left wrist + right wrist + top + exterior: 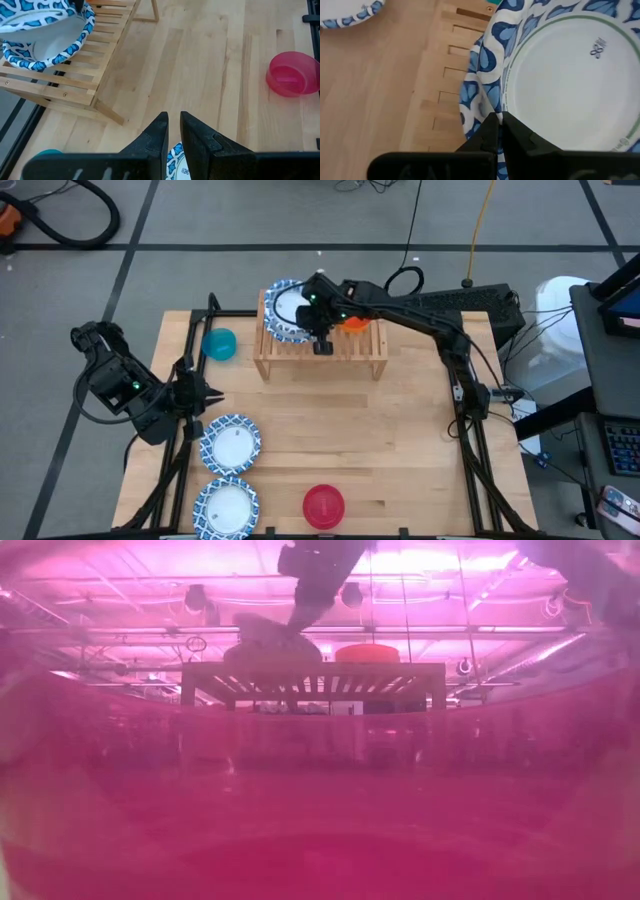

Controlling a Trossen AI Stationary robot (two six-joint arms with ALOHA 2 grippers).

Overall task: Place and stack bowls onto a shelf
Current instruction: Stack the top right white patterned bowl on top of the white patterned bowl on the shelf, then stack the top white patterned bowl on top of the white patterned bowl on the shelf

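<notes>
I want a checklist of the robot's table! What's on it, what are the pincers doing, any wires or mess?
Surface: pale wooden tabletop.
Job's things: blue-patterned bowl and orange bowl on the shelf; two patterned bowls, teal bowl and red bowl on the table.
Clutter: nothing seen.
Pincers: right pincer shut on the rim of another patterned bowl, held over the shelf's patterned bowl; left pincer nearly shut, empty, at the table's left edge.
Cables: black and yellow cables on the floor.
Surroundings: grey tiled floor, equipment at right.
</notes>
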